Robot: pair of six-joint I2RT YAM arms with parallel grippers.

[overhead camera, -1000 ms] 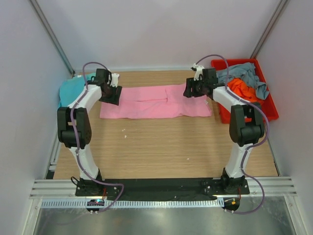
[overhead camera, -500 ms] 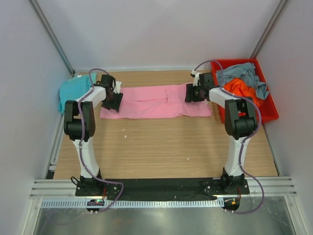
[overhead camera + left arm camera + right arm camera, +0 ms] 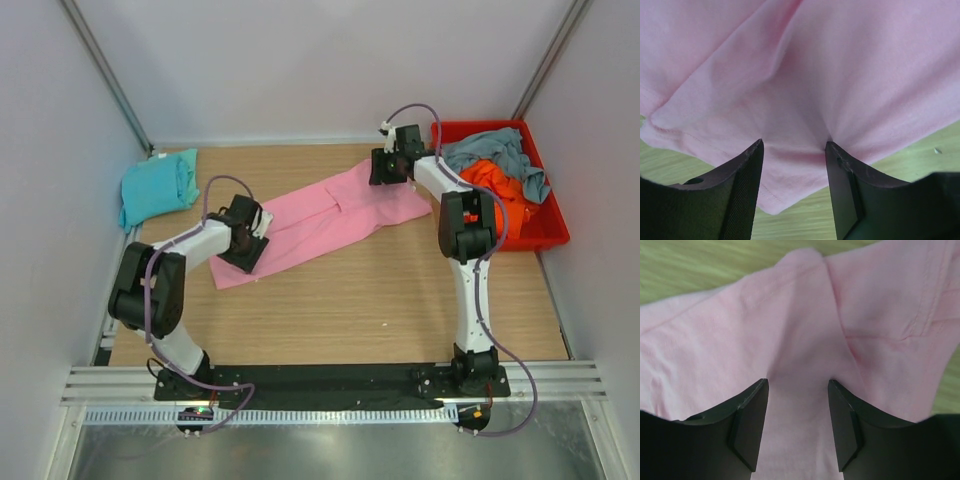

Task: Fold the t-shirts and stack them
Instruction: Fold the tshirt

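Note:
The pink t-shirt (image 3: 330, 215) lies folded into a long strip, slanting across the wooden table from near left to far right. My left gripper (image 3: 245, 245) is open over its near-left end; in the left wrist view my left gripper (image 3: 794, 150) has its fingers apart over the pink cloth (image 3: 840, 75) near a corner. My right gripper (image 3: 385, 168) is open over the far-right end; in the right wrist view my right gripper (image 3: 797, 387) has pink cloth (image 3: 790, 330) lying beneath its open fingers. The teal t-shirt (image 3: 157, 187) lies folded at far left. The orange (image 3: 495, 182) and grey-blue (image 3: 495, 150) t-shirts lie crumpled in the bin.
A red plastic bin (image 3: 548, 225) stands at the table's far right edge, close to my right arm. White walls close in the table on the left, right and back.
My left gripper has pulled the shirt's left end toward the near side, and my right gripper has moved slightly farther back. The strip has turned from straight across to slanted.

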